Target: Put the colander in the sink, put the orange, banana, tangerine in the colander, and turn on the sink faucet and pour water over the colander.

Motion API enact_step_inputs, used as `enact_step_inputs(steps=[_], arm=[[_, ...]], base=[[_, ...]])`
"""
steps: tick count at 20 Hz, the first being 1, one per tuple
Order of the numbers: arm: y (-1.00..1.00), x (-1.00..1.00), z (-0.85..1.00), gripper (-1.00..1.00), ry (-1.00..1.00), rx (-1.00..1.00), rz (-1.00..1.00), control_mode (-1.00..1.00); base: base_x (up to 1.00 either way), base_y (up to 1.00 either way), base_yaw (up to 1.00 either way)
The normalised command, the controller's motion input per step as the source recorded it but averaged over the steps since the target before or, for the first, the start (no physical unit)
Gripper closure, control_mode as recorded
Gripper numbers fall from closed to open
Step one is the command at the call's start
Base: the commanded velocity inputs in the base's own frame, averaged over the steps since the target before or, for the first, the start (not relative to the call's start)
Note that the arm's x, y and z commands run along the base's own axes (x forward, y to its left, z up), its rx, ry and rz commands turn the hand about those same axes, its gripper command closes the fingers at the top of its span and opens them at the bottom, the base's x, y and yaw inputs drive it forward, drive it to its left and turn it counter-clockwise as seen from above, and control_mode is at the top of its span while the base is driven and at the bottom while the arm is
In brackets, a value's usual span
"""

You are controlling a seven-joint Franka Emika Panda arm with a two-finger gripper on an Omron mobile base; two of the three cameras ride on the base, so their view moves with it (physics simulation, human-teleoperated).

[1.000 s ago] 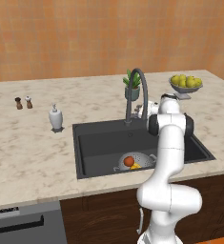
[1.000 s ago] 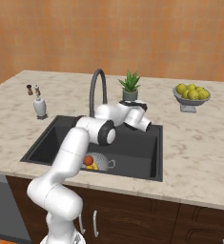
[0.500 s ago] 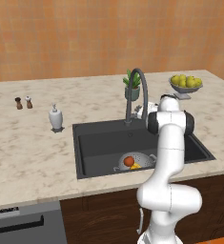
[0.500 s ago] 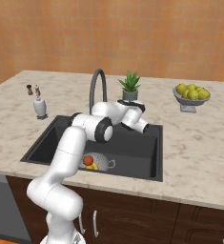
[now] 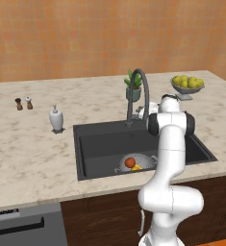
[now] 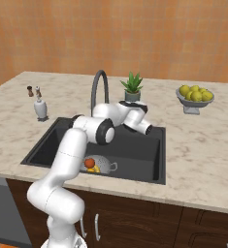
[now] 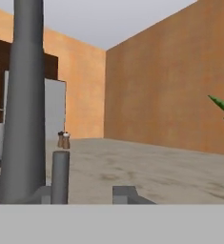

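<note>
The colander (image 5: 144,160) (image 6: 105,161) sits in the front of the dark sink (image 5: 105,144) (image 6: 135,150). In it lie a round orange-red fruit (image 5: 129,163) (image 6: 89,163), orange or tangerine I cannot tell, and the yellow banana (image 5: 137,167) (image 6: 97,169). My hand (image 6: 132,112) hovers just right of the sink faucet (image 5: 130,103) (image 6: 92,99) (image 7: 25,95), behind the basin. The gripper (image 7: 85,196) is open a little. The faucet's small lever (image 7: 60,176) stands close to the left fingertip (image 7: 44,194), and nothing is held. The water is out of view.
A potted plant (image 5: 133,89) (image 6: 132,87) stands right behind the faucet. A footed bowl of yellow-green fruits (image 5: 187,84) (image 6: 195,97) is on the counter to the right. A white soap dispenser (image 5: 56,119) (image 6: 40,107) and two shakers (image 5: 23,103) (image 7: 63,139) stand to the left.
My hand has shifted slightly beside the faucet base. The colander and the fruit in it lie as before.
</note>
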Motion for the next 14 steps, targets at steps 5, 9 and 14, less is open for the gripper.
enact_step_inputs(steps=[5, 9, 14], arm=[[-0.4, 0.25, 0.0, 1.0, 0.0, 0.0, -0.01, -1.0], [-0.35, 0.2, -0.01, 1.0, 0.0, -0.02, -0.03, -1.0], [-0.16, 0.16, 0.0, 1.0, 0.0, -0.01, -0.09, -1.0]], base=[[0.0, 0.0, 0.0], [0.0, 0.0, 0.0], [0.0, 0.0, 0.0]])
